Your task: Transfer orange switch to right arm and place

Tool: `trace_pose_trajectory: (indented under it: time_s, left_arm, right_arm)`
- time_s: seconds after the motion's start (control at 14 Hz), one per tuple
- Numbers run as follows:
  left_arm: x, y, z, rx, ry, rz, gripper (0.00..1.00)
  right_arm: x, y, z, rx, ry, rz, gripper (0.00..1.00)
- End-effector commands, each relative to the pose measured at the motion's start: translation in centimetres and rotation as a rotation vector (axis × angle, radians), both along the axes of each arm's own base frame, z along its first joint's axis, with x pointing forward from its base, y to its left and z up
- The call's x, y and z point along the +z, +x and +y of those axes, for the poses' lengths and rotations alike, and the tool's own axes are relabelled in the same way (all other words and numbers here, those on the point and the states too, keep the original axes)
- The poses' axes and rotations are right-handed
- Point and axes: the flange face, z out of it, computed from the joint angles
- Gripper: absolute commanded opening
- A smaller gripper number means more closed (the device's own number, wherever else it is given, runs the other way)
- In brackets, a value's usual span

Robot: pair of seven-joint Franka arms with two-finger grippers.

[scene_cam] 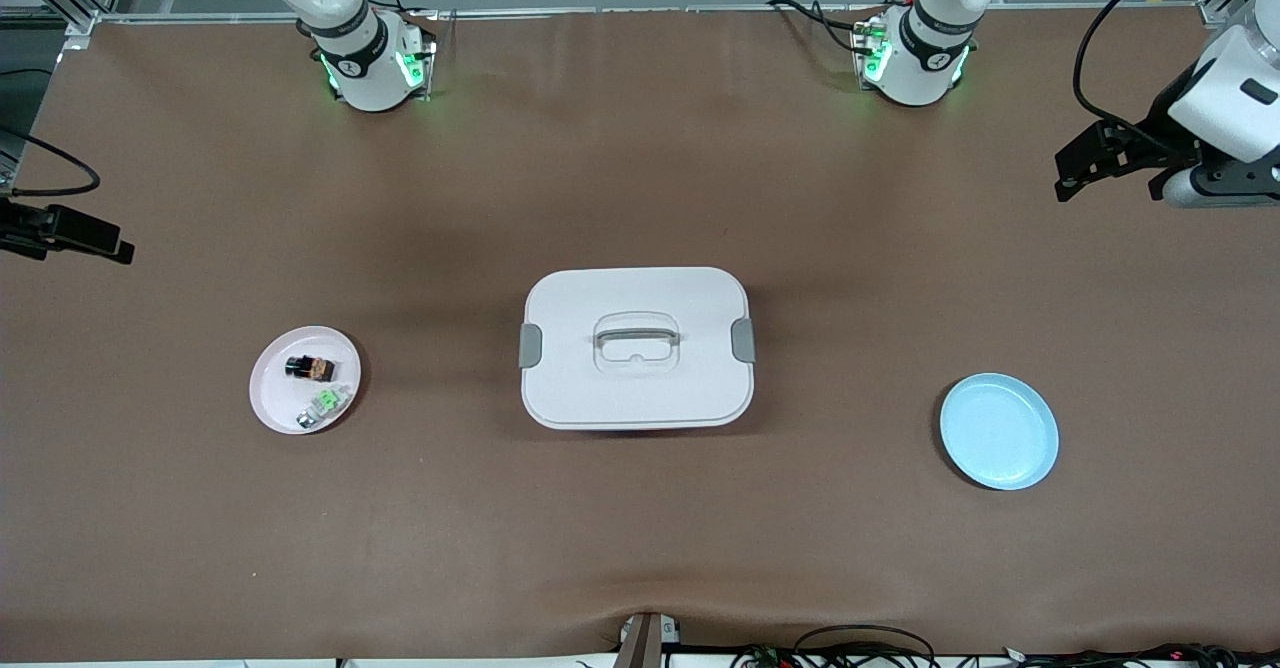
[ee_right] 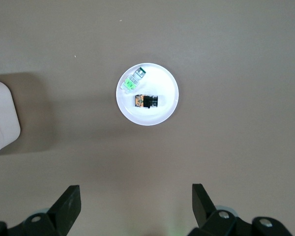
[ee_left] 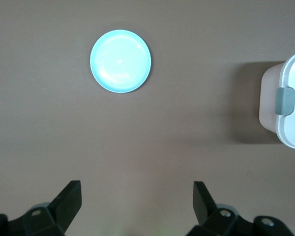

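The orange switch (scene_cam: pixel 308 367) (ee_right: pixel 146 101), a tiny black block with an orange middle, lies on a small pinkish-white plate (scene_cam: pixel 275 393) (ee_right: pixel 163 116) toward the right arm's end of the table. A tiny green-and-white part (scene_cam: pixel 330 403) (ee_right: pixel 132 81) lies beside it on the same plate, nearer the front camera. My right gripper (scene_cam: pixel 118 246) (ee_right: pixel 136 191) hangs open and empty, high over the table's edge at that end. My left gripper (scene_cam: pixel 1068 176) (ee_left: pixel 137 189) hangs open and empty, high over the left arm's end of the table.
A white lidded box (scene_cam: pixel 637 348) (ee_left: pixel 291 105) (ee_right: pixel 2 115) with grey side clips and a recessed handle stands mid-table. An empty light-blue plate (scene_cam: pixel 998 431) (ee_left: pixel 120 61) sits toward the left arm's end. Brown table surface lies all around.
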Motion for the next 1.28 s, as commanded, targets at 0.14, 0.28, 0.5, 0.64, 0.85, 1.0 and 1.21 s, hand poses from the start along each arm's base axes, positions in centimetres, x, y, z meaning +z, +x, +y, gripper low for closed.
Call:
trace_pose_trajectory:
  time_s: [0.14,0.28,0.5,0.64,0.85,1.0,1.21]
  left_arm:
    - [0.8,-0.7,0.5,-0.013,0.017,-0.003,1.0]
    - [1.3,-1.1,0.5,-0.013,0.017,-0.014,1.0]
    - [1.9,-1.8,0.6,-0.013,0.018,-0.021,1.0]
    - [1.9,-1.9,0.6,-0.013,0.019,-0.017,1.0]
    - [2.2,-1.8,0.8,-0.013,0.016,-0.023,1.0]
    - [2.2,-1.7,0.7,-0.013,0.016,-0.023,1.0]
    - [2.5,-1.6,0.7,-0.013,0.015,-0.029,1.0]
  right_arm:
    - [0.7,-1.7,0.6,-0.007,0.026,-0.004,1.0]
    - [1.0,-1.9,0.8,-0.006,0.045,-0.011,1.0]
    - [1.5,-1.8,2.1,0.018,0.047,-0.034,1.0]
    - [1.7,-1.7,2.3,0.021,0.046,-0.049,1.0]
    - [2.2,-1.8,2.1,0.02,0.036,-0.07,1.0]
    - [2.6,-2.0,1.8,0.025,0.029,-0.084,1.0]
    - [2.6,-2.6,1.7,0.028,0.009,-0.089,1.0]
